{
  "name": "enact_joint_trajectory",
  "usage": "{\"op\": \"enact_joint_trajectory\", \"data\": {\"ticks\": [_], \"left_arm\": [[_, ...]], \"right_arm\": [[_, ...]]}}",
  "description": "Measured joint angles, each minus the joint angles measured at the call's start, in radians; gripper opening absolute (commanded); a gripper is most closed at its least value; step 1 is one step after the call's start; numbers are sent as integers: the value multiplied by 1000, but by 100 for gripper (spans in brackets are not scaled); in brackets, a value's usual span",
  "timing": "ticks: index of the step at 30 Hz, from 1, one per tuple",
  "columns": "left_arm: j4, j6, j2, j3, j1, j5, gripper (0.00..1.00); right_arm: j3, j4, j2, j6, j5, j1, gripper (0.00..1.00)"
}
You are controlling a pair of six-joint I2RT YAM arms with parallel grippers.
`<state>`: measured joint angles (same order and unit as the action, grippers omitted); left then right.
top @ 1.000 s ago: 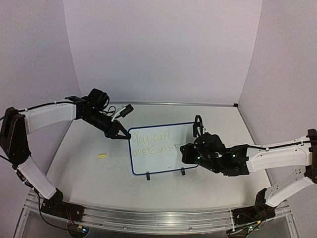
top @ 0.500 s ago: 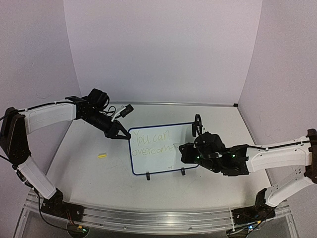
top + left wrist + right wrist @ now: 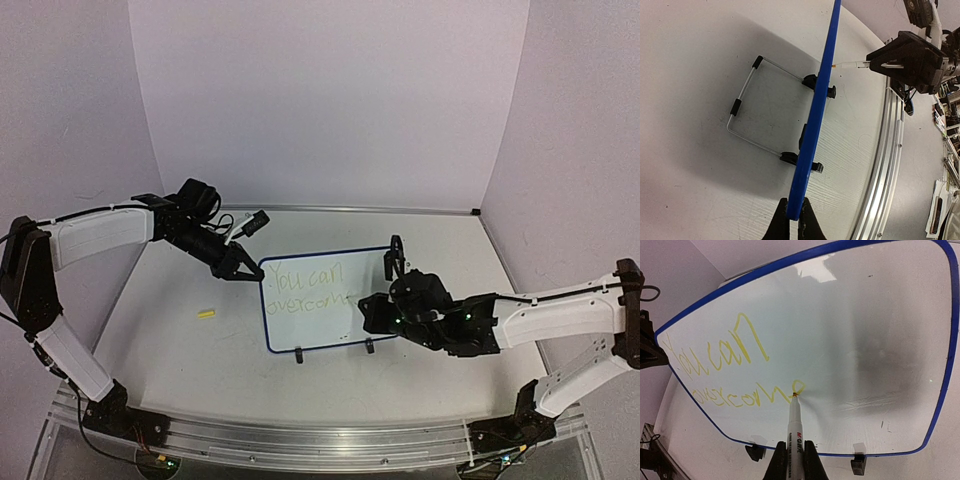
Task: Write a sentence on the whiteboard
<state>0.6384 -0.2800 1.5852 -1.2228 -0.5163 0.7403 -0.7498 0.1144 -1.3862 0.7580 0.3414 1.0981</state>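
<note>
The whiteboard (image 3: 318,318) stands tilted at mid-table on two black feet, blue-framed. The sentence (image 3: 305,272) reads "You can" above "overcom" plus a fresh loop, in yellow-green; it is clear in the right wrist view (image 3: 725,357). My left gripper (image 3: 250,272) is shut on the board's upper left frame edge (image 3: 820,105), jaws pinching the blue rim (image 3: 794,220). My right gripper (image 3: 368,312) is shut on a white marker (image 3: 794,432) whose tip touches the board (image 3: 855,315) at the loop's base. The marker also shows in the left wrist view (image 3: 852,64).
A small yellow marker cap (image 3: 206,313) lies on the table left of the board. A wire stand (image 3: 742,95) props the board from behind. A metal rail (image 3: 300,440) runs along the near edge. Walls close in the back and sides.
</note>
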Motion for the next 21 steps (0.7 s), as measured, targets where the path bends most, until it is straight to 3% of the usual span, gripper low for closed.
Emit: {"op": "enact_joint_trajectory", "data": {"ticks": [21], "left_arm": [[0,0,0,0,0,0,0]], "right_arm": [[19,-12,-2,45,-10,2,0]]}}
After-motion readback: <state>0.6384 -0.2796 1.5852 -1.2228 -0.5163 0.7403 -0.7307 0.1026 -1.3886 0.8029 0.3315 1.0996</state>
